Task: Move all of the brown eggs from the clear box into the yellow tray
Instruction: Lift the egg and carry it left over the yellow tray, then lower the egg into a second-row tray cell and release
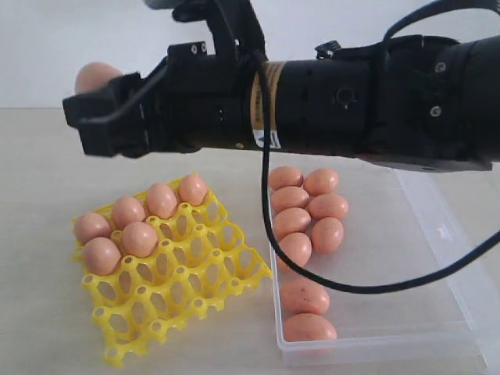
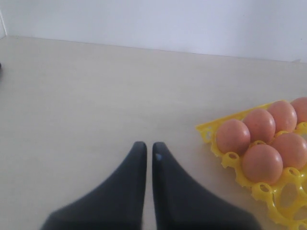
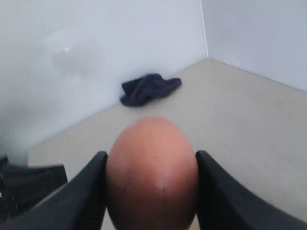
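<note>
Right claw (image 3: 151, 163) is clamped on one egg (image 1: 94, 76), a finger on either side, held high above the table (image 1: 47, 172) and past the tray's far corner. Its thick black arm (image 1: 351, 101) stretches across over the box (image 1: 406, 305) and hides the box's far end. A black cable (image 1: 268, 211) droops off the arm in a loop, crossing in front of the box and some of the eggs in it.

Left claw (image 2: 147, 146) is pressed together with nothing in it, held well above bare table near the tray's corner.

In the tray (image 1: 195, 273), six eggs (image 1: 127, 211) fill cells: four along the far edge, two in the next row. The box lies just beside it, one tray corner at or almost at its wall. Nine eggs (image 1: 327, 206) lie in the box, as best I can count behind the cable.

A dark cloth (image 3: 149, 88) lies crumpled where the table meets the wall (image 3: 96, 48). The table is pale beige, the walls plain white.
</note>
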Robot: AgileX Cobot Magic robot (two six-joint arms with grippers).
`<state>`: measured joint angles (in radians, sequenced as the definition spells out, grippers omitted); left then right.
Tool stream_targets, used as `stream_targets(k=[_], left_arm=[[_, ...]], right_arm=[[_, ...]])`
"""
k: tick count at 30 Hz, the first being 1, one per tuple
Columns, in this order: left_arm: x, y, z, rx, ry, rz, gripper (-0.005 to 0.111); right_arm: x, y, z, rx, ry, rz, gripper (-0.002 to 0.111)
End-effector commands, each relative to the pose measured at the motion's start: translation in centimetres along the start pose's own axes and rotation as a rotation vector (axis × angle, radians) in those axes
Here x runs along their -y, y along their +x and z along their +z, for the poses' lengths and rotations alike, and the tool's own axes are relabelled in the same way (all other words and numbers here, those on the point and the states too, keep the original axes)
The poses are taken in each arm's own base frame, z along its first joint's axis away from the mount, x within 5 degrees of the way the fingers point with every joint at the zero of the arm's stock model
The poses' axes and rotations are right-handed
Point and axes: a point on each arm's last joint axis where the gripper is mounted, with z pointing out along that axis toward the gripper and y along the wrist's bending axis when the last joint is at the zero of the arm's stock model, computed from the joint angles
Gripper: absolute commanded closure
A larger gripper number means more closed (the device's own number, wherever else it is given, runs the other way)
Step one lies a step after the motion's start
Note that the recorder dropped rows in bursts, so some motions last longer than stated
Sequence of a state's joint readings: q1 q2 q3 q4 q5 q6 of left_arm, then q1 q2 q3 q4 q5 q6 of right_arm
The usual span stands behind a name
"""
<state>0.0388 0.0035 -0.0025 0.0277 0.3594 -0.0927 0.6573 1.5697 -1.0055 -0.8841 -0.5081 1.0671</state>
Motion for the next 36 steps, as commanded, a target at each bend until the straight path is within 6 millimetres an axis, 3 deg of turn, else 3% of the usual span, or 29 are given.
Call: stream_targets(k=[1,5,9,14,18,20,22,25,29,36], left_arm=[[0.0,0.0,0.0,0.005,-0.002,0.002,0.103],[0.0,0.0,0.0,0.005,-0.002,0.002,0.103],[0.0,0.0,0.0,0.005,-0.002,0.002,0.103],[0.0,0.0,0.0,0.005,-0.002,0.002,0.103],[0.0,0.0,0.0,0.005,-0.002,0.002,0.103],[0.0,0.0,0.0,0.005,-0.002,0.002,0.103],[0.0,0.0,0.0,0.005,-0.002,0.002,0.103],[0.0,0.0,0.0,0.005,-0.002,0.002,0.103],[0.0,0.0,0.0,0.005,-0.002,0.002,0.103],[0.0,0.0,0.0,0.005,-0.002,0.002,0.103]], right_arm=[[1.5,-2.4,-0.8,0.269,-0.12,0.174,0.109],[3.4,-4.1,-2.6,0.495,-0.303,0.229,0.109],[6.7,-3.2,-3.5,0.437,-0.276,0.158,0.109],[8.9,0.8,-2.2,0.231,-0.29,0.152,0.109],[10.8,5.7,0.2,0.122,-0.274,0.273,0.109],[11.1,8.8,1.7,0.047,-0.28,0.355,0.109],[10.4,10.6,2.8,0.0,-0.302,0.383,0.109],[9.2,11.6,4.5,-0.109,-0.241,0.321,0.109],[8.7,12.2,7.5,-0.303,0.032,0.181,0.109],[9.6,12.6,7.5,-0.363,0.158,0.156,0.109]])
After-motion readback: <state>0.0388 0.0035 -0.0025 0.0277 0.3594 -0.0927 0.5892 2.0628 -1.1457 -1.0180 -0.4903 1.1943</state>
